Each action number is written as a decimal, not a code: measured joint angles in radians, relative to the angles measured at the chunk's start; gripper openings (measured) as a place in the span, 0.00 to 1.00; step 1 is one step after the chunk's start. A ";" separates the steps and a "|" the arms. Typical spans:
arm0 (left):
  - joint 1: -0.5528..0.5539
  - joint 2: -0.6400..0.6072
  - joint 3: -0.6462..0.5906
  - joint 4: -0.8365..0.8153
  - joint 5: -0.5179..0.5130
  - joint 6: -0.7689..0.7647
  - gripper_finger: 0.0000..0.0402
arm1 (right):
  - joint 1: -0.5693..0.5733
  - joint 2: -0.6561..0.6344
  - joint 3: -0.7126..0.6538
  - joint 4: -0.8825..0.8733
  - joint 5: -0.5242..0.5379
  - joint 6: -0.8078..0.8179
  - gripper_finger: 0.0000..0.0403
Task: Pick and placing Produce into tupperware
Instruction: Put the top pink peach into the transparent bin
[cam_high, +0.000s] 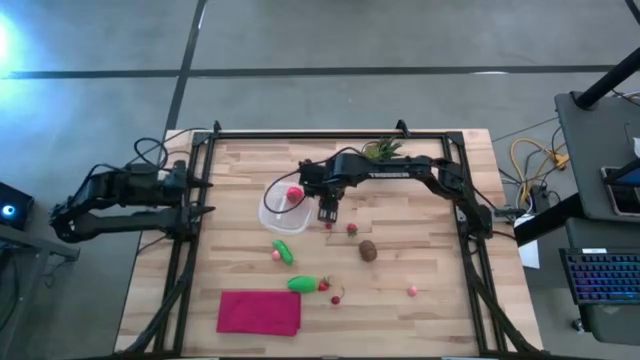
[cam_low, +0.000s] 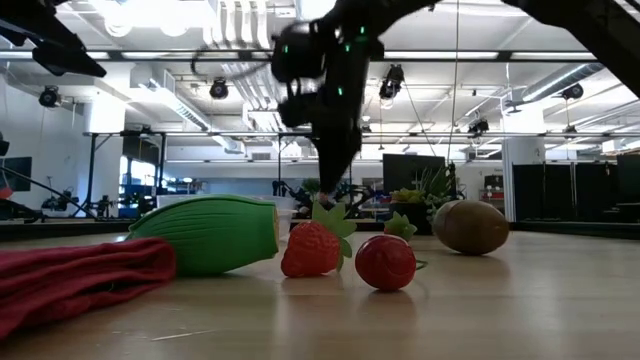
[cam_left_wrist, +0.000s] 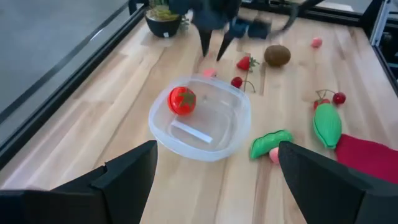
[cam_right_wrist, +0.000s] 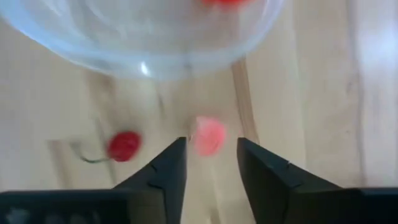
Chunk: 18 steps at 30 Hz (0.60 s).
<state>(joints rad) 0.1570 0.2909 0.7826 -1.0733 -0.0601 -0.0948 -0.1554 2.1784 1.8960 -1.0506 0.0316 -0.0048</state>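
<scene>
Tupperware (cam_high: 276, 212) sits just beside the right claw (cam_right_wrist: 211, 155), red ball (cam_left_wrist: 181, 100) inside. Fingers straddle a pink berry (cam_right_wrist: 208, 135), not clamped. Left claw (cam_left_wrist: 214, 171) gapes wide.

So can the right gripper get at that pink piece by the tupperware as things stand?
Probably yes. The right gripper hangs right over the pink piece, which shows between its fingers with bare wood around it. The tupperware rim and a red cherry sit close but apart, so neither seems to block it.
</scene>
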 joint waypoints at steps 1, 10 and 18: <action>0.000 0.004 0.001 0.000 0.000 0.002 0.80 | 0.004 -0.005 0.022 0.000 -0.013 0.000 0.31; 0.000 0.008 0.001 0.000 -0.001 -0.001 0.80 | 0.040 -0.008 0.126 -0.055 -0.014 -0.023 0.29; 0.000 0.008 0.000 0.000 -0.002 -0.001 0.80 | 0.017 -0.003 -0.040 -0.057 -0.001 -0.048 0.52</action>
<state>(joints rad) 0.1566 0.2985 0.7830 -1.0733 -0.0619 -0.0961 -0.1382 2.1756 1.8558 -1.1074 0.0306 -0.0529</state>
